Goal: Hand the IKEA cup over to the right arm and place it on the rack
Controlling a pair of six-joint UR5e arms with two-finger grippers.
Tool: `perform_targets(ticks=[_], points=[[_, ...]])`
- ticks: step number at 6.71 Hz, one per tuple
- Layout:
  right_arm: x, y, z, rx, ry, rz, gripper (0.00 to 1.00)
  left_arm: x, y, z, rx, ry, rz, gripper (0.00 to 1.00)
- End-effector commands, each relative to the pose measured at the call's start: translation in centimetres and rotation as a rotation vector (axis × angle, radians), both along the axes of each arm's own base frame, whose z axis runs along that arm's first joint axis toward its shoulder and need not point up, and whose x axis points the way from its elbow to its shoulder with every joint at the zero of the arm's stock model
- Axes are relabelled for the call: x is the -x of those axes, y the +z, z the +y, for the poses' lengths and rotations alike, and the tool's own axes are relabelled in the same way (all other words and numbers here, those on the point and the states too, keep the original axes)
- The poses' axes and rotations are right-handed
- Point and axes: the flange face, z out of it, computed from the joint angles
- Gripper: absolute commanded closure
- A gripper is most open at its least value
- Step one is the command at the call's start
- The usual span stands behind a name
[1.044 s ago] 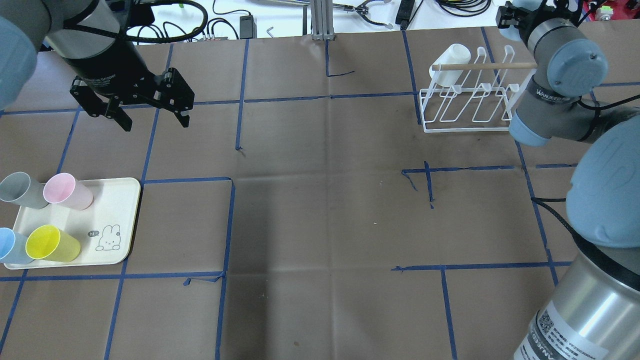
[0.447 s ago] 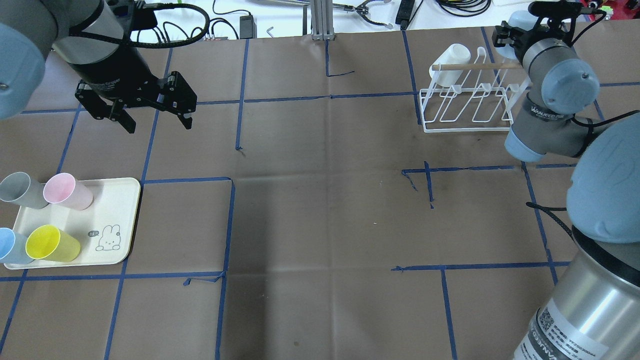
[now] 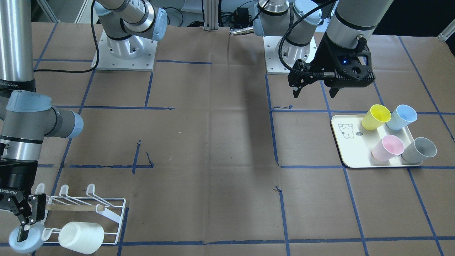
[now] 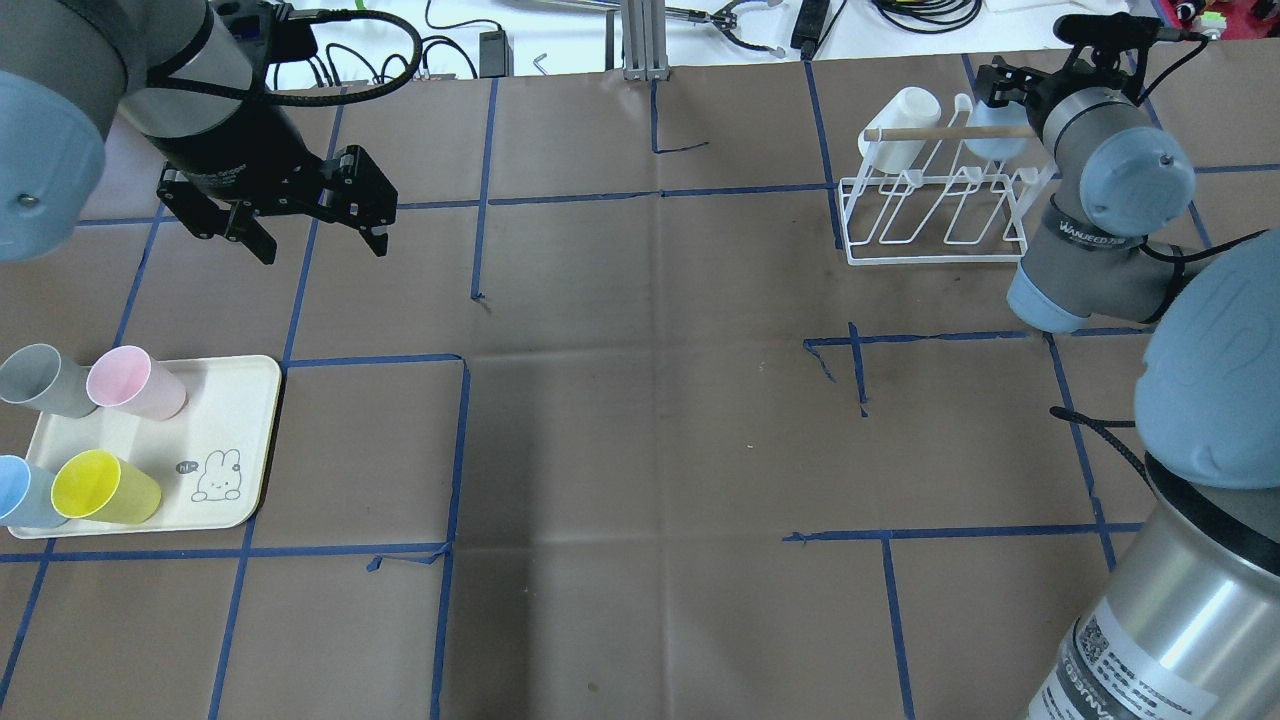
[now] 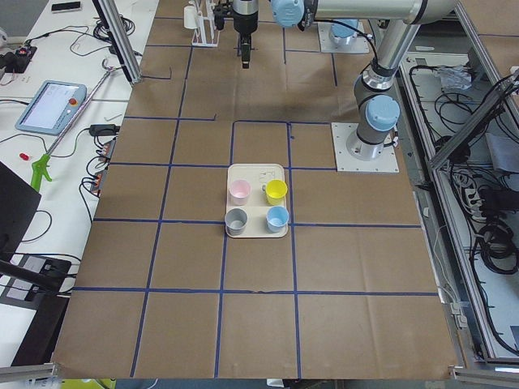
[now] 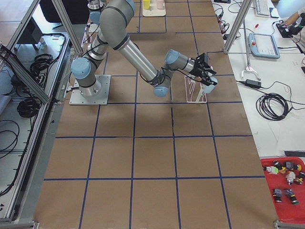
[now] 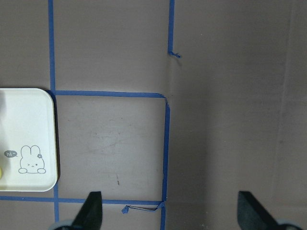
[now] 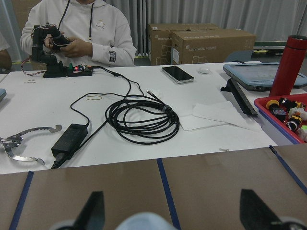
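A pale blue IKEA cup (image 4: 995,138) hangs low at the right end of the white wire rack (image 4: 935,240), behind its wooden dowel. The right arm's gripper (image 4: 1000,98) hovers over it. In the right wrist view its fingers (image 8: 93,211) are spread wide, with the cup's rim (image 8: 144,223) low between them and touching neither. From the front the blue cup (image 3: 19,243) sits just past the right gripper (image 3: 28,227). A white cup (image 4: 900,125) hangs on the rack's other end. My left gripper (image 4: 320,250) is open and empty above the table, beyond the tray.
A cream tray (image 4: 240,440) at the left edge holds grey, pink, blue and yellow cups (image 4: 105,487). Blue tape lines cross the brown paper. Cables and tools lie beyond the far edge, where a person (image 8: 79,33) sits at a white bench.
The right arm has swung down and left, and the blue cup has moved from beyond the rack's right end to the rack itself. The left gripper has barely moved.
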Motion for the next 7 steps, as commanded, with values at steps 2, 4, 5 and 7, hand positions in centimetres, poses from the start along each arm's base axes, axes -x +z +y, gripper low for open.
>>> perform_targets(ticks=[2,4,5,7], points=[[-0.3,3.3,0.0,-0.013,0.004,-0.012,0.00,0.1,0.0,0.0,0.002,-0.002,-0.002,0.01],[-1.5,11.0,1.5,-0.096,0.015,-0.035,0.00,0.0,0.0,0.0,0.002,-0.002,-0.004,0.01],[-3.0,13.7,2.5,-0.214,0.035,-0.069,0.00,0.0,0.0,0.0,0.002,0.000,-0.004,0.01],[-8.7,16.0,3.9,-0.462,0.116,-0.117,0.00,0.0,0.0,0.0,0.002,0.000,-0.004,0.01]])
